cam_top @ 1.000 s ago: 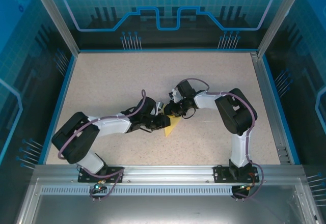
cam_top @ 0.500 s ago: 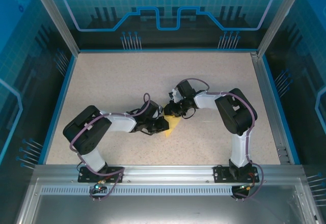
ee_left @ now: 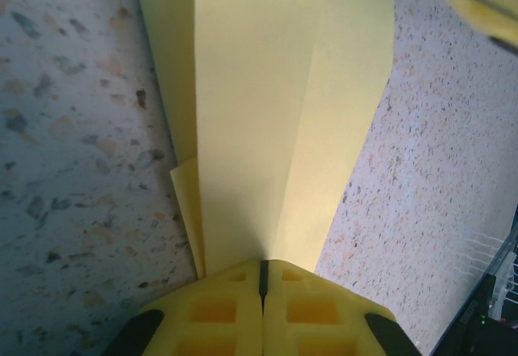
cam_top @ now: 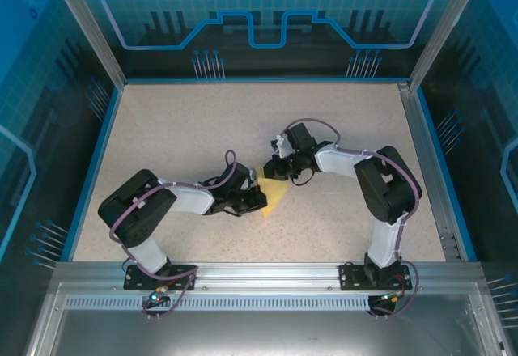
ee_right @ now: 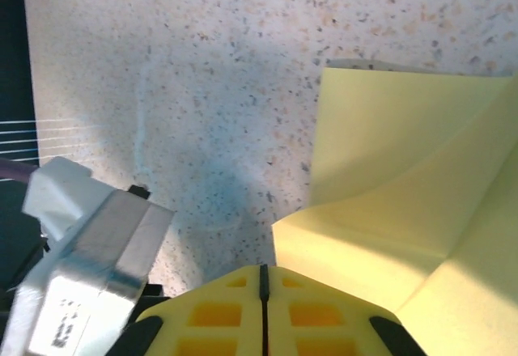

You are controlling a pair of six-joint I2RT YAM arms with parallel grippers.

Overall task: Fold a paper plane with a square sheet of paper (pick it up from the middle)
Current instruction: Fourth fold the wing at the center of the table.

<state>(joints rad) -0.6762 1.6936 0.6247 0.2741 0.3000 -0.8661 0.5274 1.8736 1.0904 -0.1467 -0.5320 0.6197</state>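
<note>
The paper plane (cam_top: pixel 273 195), a part-folded wedge of pale-yellow paper, lies on the speckled table (cam_top: pixel 178 129). It is about midway between the table's left and right edges and somewhat nearer the near edge than the far one. Both arms reach in to it from their own sides. The left gripper (cam_top: pixel 257 197) sits at the paper's left side and the right gripper (cam_top: pixel 278 178) at its far end, the two heads close together.

From the left wrist, the paper runs away from the yellow fingers (ee_left: pixel 218 307) as a long tapering strip. It is narrow at the fingertips and broadens toward the top of the view, with lengthwise creases and a thin under-layer peeping out along its left edge. The pads are pressed together with only a dark seam between them (no gap to speak of), right at the paper's narrow end. Whether the tip is nipped between them or merely touched, I cannot tell. A blurred yellow shape (ee_left: pixel 477 0) crosses the upper right corner.

From the right wrist, that arm's fingers (ee_right: pixel 316 311) are likewise closed tight, seam to seam. A corner of the paper meets the fingertips. From there one flap lies flat on the table and another rises at a slant along a crease toward the right. Whether this corner is pinched is not clear either. A pale grey block (ee_right: pixel 89 251) bearing a label sits low at the left of this view.
</note>
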